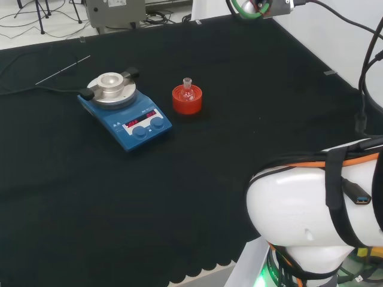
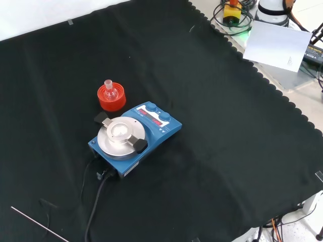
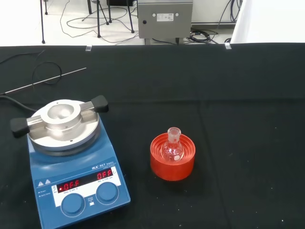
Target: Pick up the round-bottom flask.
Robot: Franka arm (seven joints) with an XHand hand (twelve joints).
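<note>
Round-bottom flask (image 3: 172, 147) upright in red ribbed stand (image 3: 172, 162), clear bulb faint, contents indiscernible; blue hotplate stirrer (image 3: 71, 164) beside. Robot hand state: cannot tell.

A blue stirrer plate (image 3: 71, 162) on the black surface carries two small red lit displays (image 3: 83, 182) on its front panel, with a line of white print above them and two knobs below. A grey box (image 3: 164, 19) behind the surface bears a small white label (image 3: 167, 17), too small to read.
</note>
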